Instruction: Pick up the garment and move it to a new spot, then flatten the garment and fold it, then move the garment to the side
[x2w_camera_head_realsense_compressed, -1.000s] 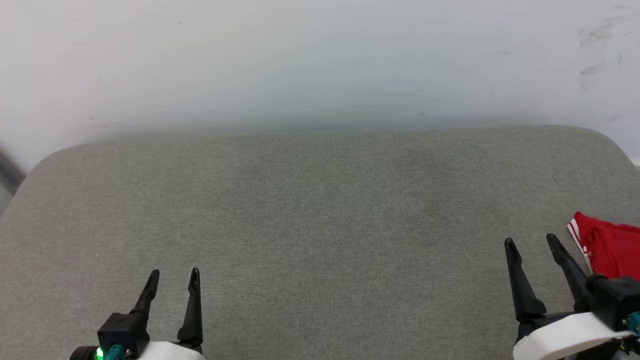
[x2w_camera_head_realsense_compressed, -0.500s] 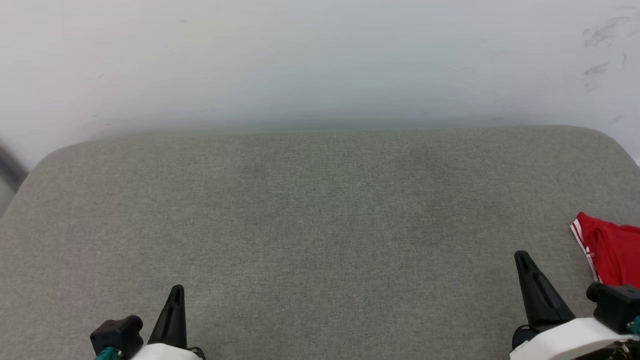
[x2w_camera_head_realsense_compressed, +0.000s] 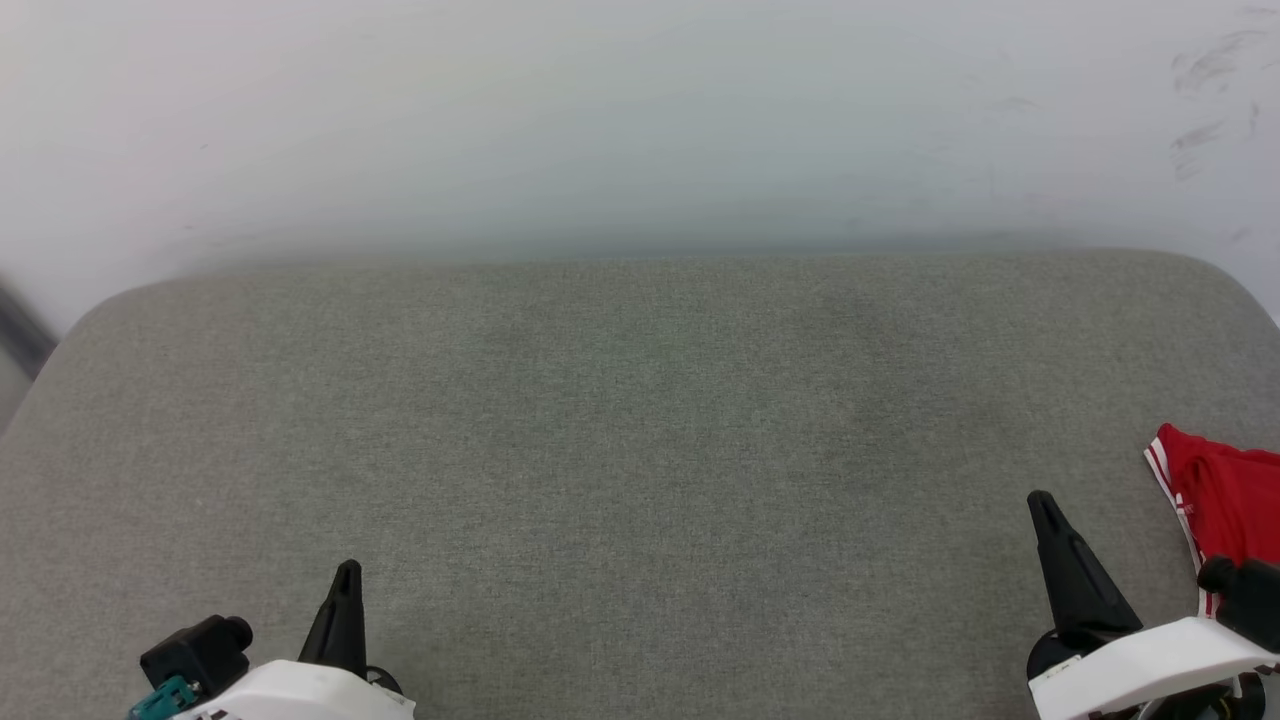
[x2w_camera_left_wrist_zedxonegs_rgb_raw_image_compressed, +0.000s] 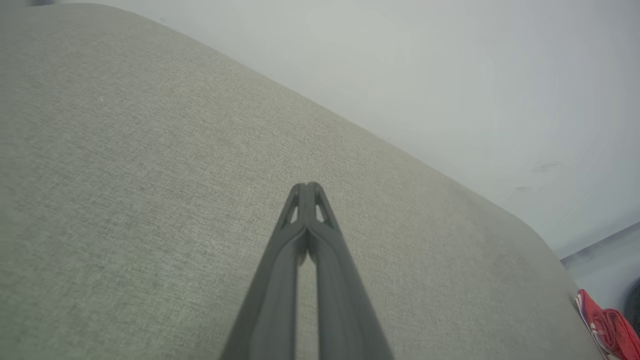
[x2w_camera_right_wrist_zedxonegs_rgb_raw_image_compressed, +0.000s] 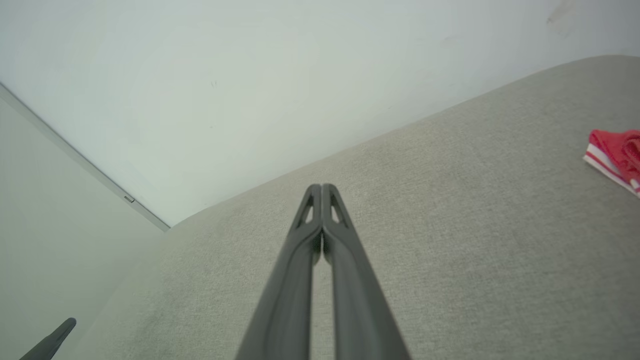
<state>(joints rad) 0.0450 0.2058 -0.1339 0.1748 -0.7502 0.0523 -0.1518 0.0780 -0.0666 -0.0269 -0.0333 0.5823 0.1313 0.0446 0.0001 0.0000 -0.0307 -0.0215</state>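
Garment (x2w_camera_head_realsense_compressed: 1225, 495) at cushion (x2w_camera_head_realsense_compressed: 640, 450) right edge, near closed right fingers (x2w_camera_head_realsense_compressed: 1072, 570), apart.

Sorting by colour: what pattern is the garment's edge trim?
Red and white stripes on the garment; right wrist view.

Head camera looks forward and down over the grey cushion (x2w_camera_head_realsense_compressed: 640, 420) to the far wall (x2w_camera_head_realsense_compressed: 640, 120). Wrist cameras sit close above it, facing far. All share the red garment (x2w_camera_head_realsense_compressed: 1225, 500) at right.

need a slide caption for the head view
Left gripper and right gripper shut over the grey cushion; red jersey lies at its right side.
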